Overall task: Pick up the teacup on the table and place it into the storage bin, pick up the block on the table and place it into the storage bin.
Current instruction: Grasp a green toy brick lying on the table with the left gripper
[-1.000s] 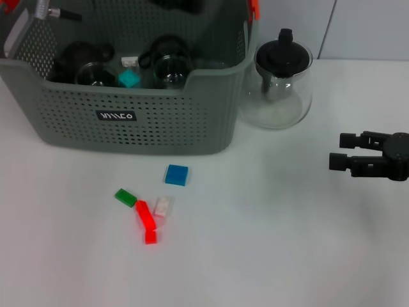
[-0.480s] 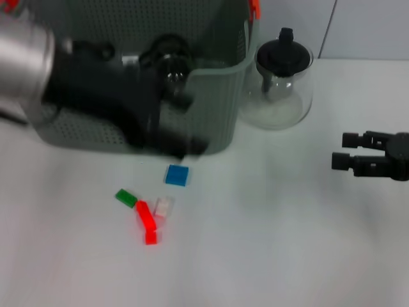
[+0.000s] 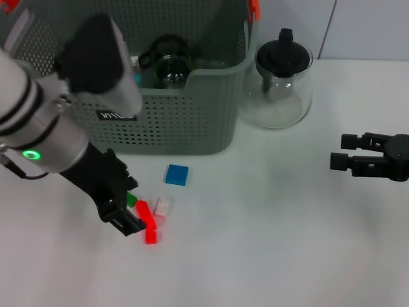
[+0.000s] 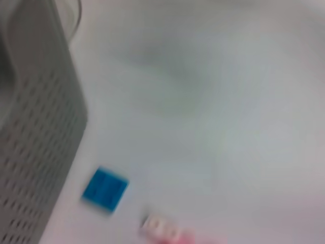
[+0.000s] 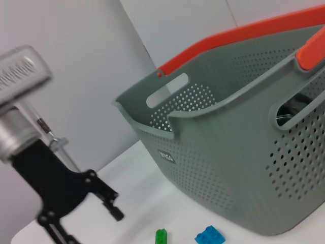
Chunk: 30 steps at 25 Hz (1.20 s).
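The left arm reaches down over the plain white flat tabletop [image 3: 275, 243], in front of the large grey-green perforated plastic storage bin [image 3: 192, 115]. Its black left gripper [image 3: 123, 214] is still well above a small scatter of toy blocks. In the right wrist view the jaws look spread apart with nothing between them, one black finger [image 5: 109, 206] sticking out sideways and the other angled down.

Below the gripper's tip lies a small green rectangular block [image 3: 131, 199], partly hidden by the fingers. Touching that cluster are a bright red oblong block [image 3: 146, 215], a smaller red square piece [image 3: 151, 237] just below it, and a pale translucent pinkish block [image 3: 163, 206] beside the red one. A flat blue square block [image 3: 177, 174] lies a little apart, nearer the bin wall.

Inside the bin I can make out dark glass teaware [image 3: 169, 64] against the far side, though I cannot tell exactly which pieces they are. The bin carries a small black label with white lettering [image 3: 115, 116] on its front wall and an orange clip [image 3: 254, 7] at its rim.

To the right of the bin stands a round clear glass teapot with a black lid [image 3: 283, 80].

Far over on the right, the black right gripper [image 3: 345, 151] hovers above the table, well apart from everything, its two fingers parted and holding nothing.
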Motion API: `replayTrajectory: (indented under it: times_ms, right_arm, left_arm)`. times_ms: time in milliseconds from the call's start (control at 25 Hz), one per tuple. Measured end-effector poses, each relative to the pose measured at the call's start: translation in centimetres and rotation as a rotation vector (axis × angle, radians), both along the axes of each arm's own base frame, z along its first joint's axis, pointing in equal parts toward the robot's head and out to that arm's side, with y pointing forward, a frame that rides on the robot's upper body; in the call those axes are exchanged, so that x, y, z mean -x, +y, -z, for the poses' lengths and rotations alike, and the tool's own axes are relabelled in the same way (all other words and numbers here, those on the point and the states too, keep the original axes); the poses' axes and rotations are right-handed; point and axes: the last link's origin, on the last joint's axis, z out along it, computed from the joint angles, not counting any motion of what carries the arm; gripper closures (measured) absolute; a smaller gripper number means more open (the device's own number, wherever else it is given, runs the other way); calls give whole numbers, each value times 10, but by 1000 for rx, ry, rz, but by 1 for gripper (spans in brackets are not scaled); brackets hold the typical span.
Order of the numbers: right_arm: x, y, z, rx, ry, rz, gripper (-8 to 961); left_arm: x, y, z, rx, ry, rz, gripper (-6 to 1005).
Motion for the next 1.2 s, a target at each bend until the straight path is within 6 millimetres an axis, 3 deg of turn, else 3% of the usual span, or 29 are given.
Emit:
replayTrajectory:
  times_ms: [200, 440, 1040, 1200]
  right_arm:
    - [-1, -3, 4, 12, 12, 12, 11]
    - [-4, -5, 6, 20, 14, 22, 11]
    - [-6, -8, 7, 19, 16, 30, 10]
    - [-5, -7, 7, 18, 17, 30, 10]
  left_arm:
    - [19, 20, 23, -31, 162, 65, 246]
    - [30, 36, 38, -29, 215, 116, 256]
    - [40, 43, 52, -18, 237, 160, 281]
    - [42, 43, 55, -8, 243, 167, 328]
